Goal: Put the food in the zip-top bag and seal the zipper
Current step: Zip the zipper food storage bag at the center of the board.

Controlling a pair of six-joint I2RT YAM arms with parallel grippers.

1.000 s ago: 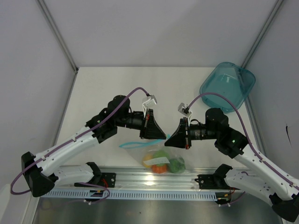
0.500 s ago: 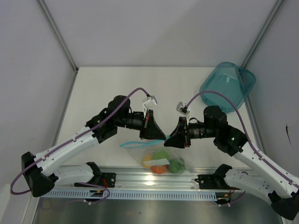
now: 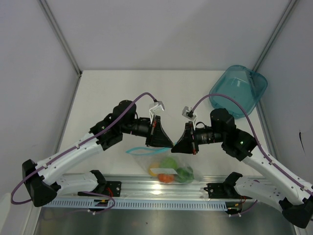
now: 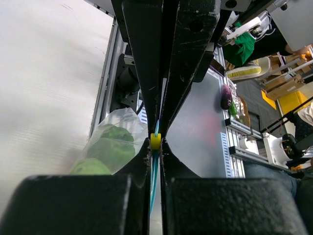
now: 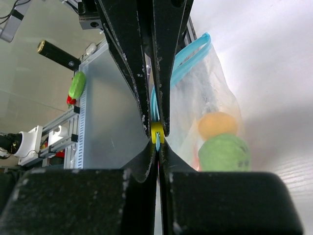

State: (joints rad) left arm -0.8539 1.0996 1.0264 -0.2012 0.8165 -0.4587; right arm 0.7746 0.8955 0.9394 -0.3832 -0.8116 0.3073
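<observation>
White table (image 3: 105, 93); clear crinkly zip-top bag (image 3: 147, 159), food (image 3: 170, 168) inside, teal zipper (image 3: 136, 151).

Bright, even light; blurred wrist foregrounds

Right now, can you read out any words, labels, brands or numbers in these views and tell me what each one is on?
No text can be read in any view.
White label on the zip-top bag: too small to read.
Zipper and teal bowl: no print visible.
</observation>
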